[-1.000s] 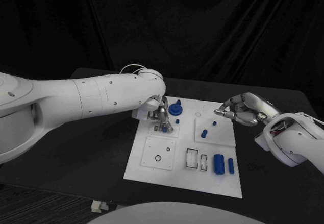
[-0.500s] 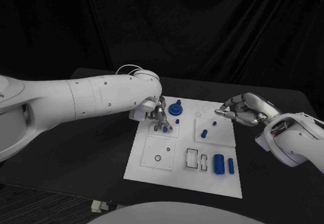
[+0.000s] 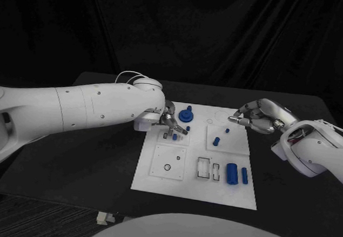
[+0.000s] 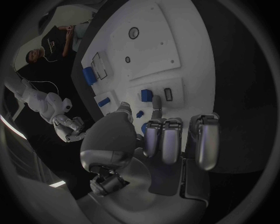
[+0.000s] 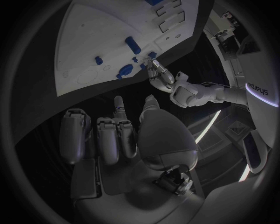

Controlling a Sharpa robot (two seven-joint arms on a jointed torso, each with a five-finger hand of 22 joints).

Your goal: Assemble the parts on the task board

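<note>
My task board [image 3: 180, 176] lies mid-table. My left hand [image 3: 169, 121] is over its far left corner, fingertips down by the small blue part [image 3: 174, 136], beside the knobbed part [image 3: 187, 115]. I can't tell whether they pinch anything. My right hand [image 3: 255, 116] hovers curled and empty, farther off.

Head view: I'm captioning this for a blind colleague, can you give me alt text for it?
A white task board lies on a black table with small blue parts on it. The left hand reaches over the board's far left corner beside a blue knob. The right hand hovers curled at the board's far right edge, holding nothing visible.
</note>
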